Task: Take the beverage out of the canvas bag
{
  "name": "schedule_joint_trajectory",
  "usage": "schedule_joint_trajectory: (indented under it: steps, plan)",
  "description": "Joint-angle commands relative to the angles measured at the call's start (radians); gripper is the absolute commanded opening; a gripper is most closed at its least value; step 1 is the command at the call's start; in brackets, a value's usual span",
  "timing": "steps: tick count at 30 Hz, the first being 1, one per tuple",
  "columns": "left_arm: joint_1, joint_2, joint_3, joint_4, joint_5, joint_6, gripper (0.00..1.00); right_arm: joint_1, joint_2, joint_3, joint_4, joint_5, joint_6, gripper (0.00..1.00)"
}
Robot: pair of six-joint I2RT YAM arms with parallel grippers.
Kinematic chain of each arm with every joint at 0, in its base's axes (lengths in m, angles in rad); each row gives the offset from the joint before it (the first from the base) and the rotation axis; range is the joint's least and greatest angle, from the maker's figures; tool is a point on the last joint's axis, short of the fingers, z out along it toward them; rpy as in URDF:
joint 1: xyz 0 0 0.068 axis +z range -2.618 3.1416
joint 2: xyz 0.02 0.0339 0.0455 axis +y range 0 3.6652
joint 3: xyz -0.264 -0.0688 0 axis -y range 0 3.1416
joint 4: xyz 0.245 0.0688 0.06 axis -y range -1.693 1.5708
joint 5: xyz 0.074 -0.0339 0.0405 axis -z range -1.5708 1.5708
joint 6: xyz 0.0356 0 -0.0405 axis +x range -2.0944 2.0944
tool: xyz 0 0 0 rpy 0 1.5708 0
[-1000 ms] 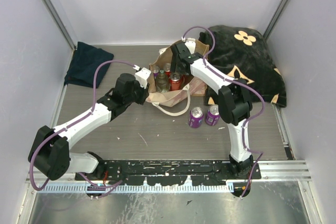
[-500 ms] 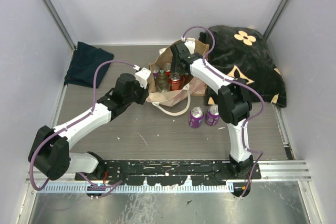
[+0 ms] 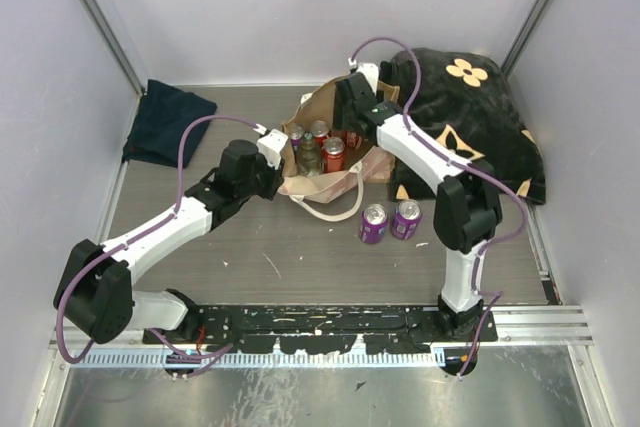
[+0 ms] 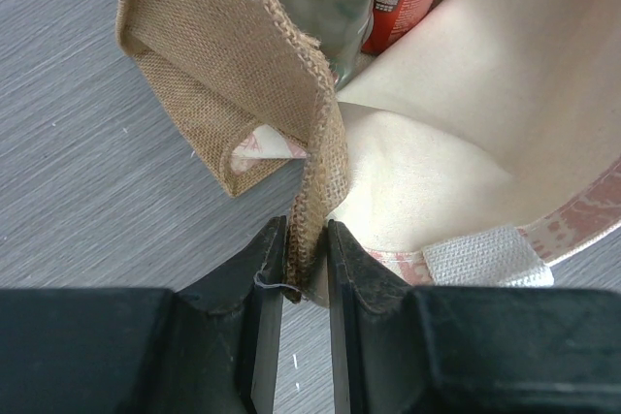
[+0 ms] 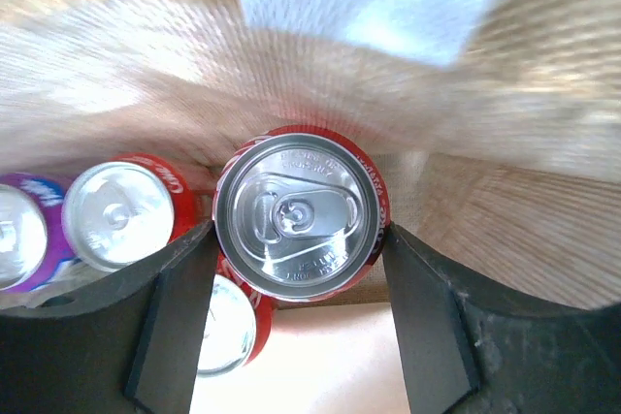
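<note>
Right gripper [image 5: 297, 236] clamps can [image 5: 299, 208]; left gripper [image 4: 305, 261], canvas bag [image 4: 209, 65].

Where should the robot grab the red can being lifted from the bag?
By its round sides just under the rim, coming at a slant from above. The red can is being lifted, top up, with other cans beside it and the canvas bag around them. The right pincer straddles it that way.

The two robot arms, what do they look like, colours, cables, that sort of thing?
Both the left arm and the right arm have white tube-like links joined by bulky black joint housings. A thin purple cable loops loosely along each one. The fingers are flat, matte black blades. No markings are legible.
</note>
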Motion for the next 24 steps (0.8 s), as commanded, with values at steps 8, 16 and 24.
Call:
schedule_joint_trajectory:
  steps: [8,16,24]
  plan:
    - [0.002,0.005,-0.013,-0.029,-0.012,0.012,0.29,0.107,-0.403,-0.103,0.338,0.035,-0.192,0.0]
    - [0.001,0.005,-0.013,-0.027,-0.003,0.006,0.3,0.345,-0.624,-0.251,0.332,0.118,-0.324,0.01]
    - [0.001,0.006,-0.011,-0.027,-0.012,0.006,0.3,0.496,-0.783,-0.433,0.161,0.073,-0.221,0.01]
